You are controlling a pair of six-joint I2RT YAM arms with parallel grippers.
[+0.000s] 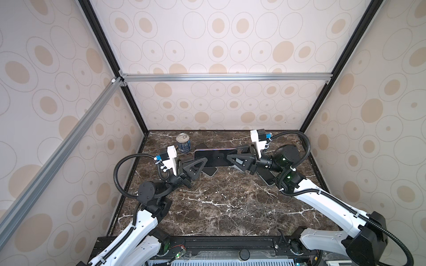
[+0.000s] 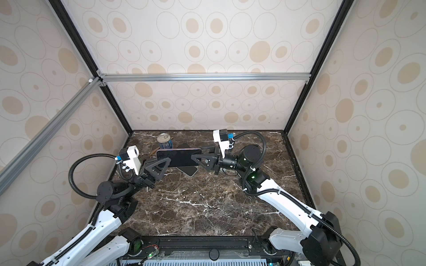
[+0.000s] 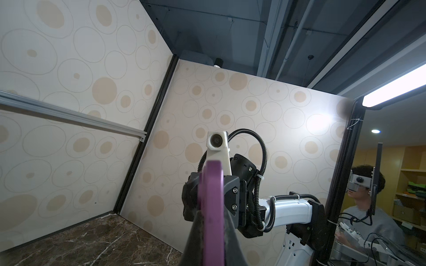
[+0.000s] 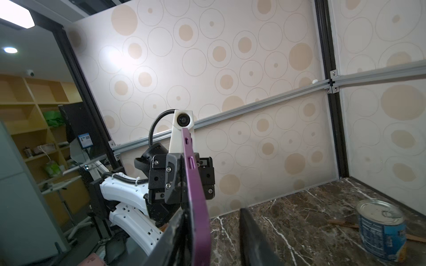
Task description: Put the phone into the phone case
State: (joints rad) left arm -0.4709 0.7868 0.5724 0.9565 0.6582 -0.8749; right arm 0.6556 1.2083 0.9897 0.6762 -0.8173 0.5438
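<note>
At the left of both top views, the black, triangular-fingered left gripper (image 1: 202, 161) (image 2: 164, 162) is seen clamped on the left end of the slim, purple-edged, dark-faced phone (image 1: 216, 157) (image 2: 179, 157). In the left wrist view the purple edge is pinched tight between the two dark fingers (image 3: 193, 244).

Just behind that end, a silver-topped, blue-labelled tin can (image 1: 183, 142) (image 2: 164, 141) stands upright on the dark brown, white-veined marble tabletop (image 1: 230, 207) (image 2: 207, 202), near the back wall.

The phone is held level above the tabletop, its length running from left to right between the two grippers. Under it, on the marble, a dark, flat phone case (image 1: 210, 171) (image 2: 190, 171) is laid, its near end showing in front of the phone. A further dark corner is seen behind the phone. Whether it belongs to the same case cannot be told.

At the right, the black right gripper (image 1: 230, 159) (image 2: 193, 158) (image 4: 213, 213) is set astride the phone's right end. In the right wrist view one finger is pressed near the dark face, while the other finger (image 4: 251, 235) is kept apart from the purple edge, with marble visible in the gap. The jaws are thus not closed on the phone.
</note>
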